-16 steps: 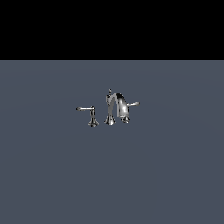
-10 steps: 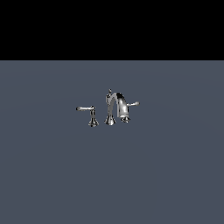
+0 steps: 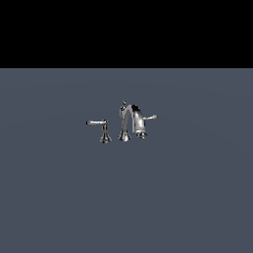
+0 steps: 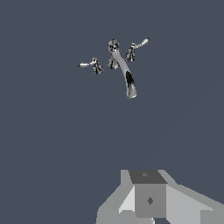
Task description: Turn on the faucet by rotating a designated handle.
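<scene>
The faucet [image 3: 126,121] is a small chrome set on the grey floor: an arched spout between two lever handles. The designated handle [image 3: 149,117] is the short lever with a pale tip at the exterior view's right, its post close against the spout's turned-down end. The longer lever [image 3: 95,122] stands on its own flared post at the exterior view's left. The wrist view shows the spout [image 4: 124,72], the designated handle [image 4: 140,43] and the longer lever [image 4: 86,64] from above, far from the gripper. Only grey blocks of my gripper [image 4: 148,201] show, and its fingertips are out of view.
A flat dark grey floor [image 3: 126,197] lies all around the faucet, with a black background above it. The arm does not appear in the exterior view.
</scene>
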Robot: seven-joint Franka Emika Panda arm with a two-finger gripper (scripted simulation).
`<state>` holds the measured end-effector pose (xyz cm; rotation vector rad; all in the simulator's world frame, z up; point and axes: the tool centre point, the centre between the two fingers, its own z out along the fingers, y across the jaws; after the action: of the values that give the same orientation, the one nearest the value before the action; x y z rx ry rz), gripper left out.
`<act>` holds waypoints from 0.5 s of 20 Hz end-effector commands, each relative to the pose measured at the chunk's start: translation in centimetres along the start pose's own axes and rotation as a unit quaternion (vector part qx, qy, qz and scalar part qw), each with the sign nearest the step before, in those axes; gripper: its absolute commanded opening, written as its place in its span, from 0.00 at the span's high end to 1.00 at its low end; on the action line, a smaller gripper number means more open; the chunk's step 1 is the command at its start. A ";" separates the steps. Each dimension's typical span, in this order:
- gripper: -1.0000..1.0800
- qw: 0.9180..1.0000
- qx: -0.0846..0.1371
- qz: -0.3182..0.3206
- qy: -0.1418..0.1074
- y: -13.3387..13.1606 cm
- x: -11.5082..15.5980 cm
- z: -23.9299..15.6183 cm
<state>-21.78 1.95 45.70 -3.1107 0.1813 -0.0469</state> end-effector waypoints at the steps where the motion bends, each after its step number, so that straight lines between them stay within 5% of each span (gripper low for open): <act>1: 1.00 1.000 0.000 0.020 0.000 -0.5 1.2 1.3; 10: 1.00 0.994 -0.002 0.109 -0.001 -2.1 6.8 7.0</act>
<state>-15.65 3.26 39.96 -3.0820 0.4704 -0.0386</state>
